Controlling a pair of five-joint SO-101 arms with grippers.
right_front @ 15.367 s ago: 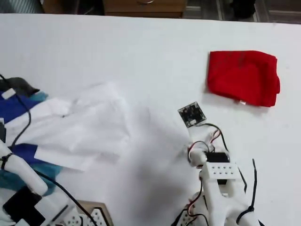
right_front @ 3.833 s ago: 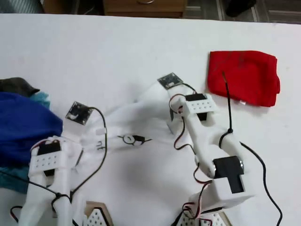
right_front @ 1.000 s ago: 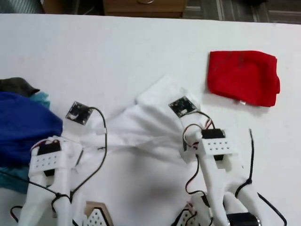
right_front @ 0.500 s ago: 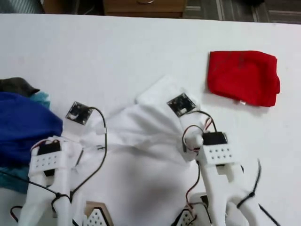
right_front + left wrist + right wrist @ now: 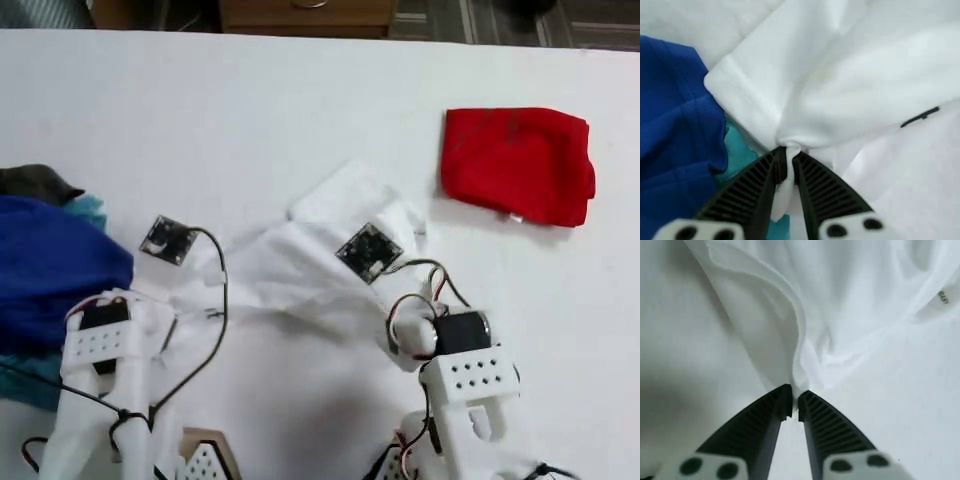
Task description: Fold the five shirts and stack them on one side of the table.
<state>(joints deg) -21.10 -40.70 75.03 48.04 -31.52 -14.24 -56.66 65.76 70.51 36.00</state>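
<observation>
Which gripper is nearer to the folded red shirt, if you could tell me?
Right. The right gripper pinches the white shirt at its end toward the red shirt; the left gripper pinches the opposite end, beside the blue shirt, farther away.

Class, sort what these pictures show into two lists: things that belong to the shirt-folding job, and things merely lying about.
Belongs to the job:
white shirt, pinched by the left gripper and the right gripper
folded red shirt
blue shirt
teal shirt
dark grey garment
table

Just lying about:
wooden cabinet beyond the table
</observation>
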